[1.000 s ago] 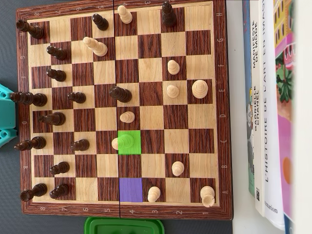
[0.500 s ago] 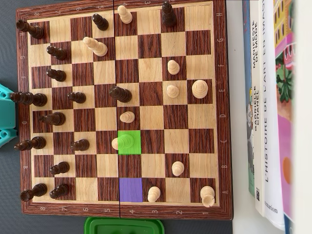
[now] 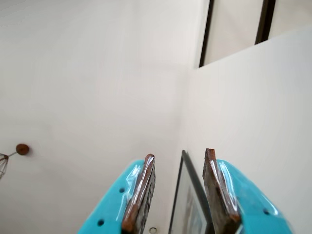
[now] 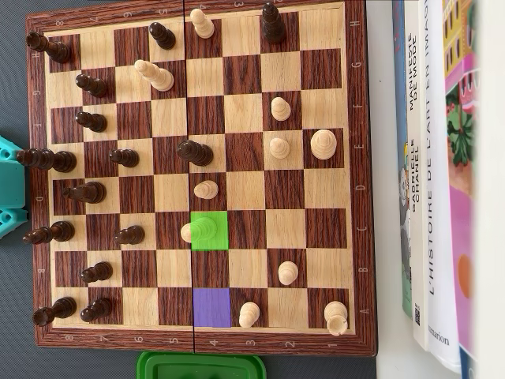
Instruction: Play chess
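The wooden chessboard (image 4: 359,158) fills the overhead view. Dark pieces such as a pawn (image 4: 129,234) stand mostly on the left; pale pieces such as a pawn (image 4: 279,108) are scattered to the right. One square is tinted green (image 4: 219,241), with a pale pawn (image 4: 201,230) on its left part. A square two rows below is tinted purple (image 4: 211,306) and is bare. In the wrist view my gripper (image 3: 180,153) points up at a white wall and ceiling. Its jaws are apart with nothing between them. Only a teal part of the arm (image 4: 8,185) shows at the board's left edge.
Books (image 4: 430,174) lie along the board's right side. A green plastic container (image 4: 201,365) sits at the board's bottom edge. In the wrist view a framed picture (image 3: 187,204), a window (image 3: 234,29) and a lamp part (image 3: 22,149) show in the background.
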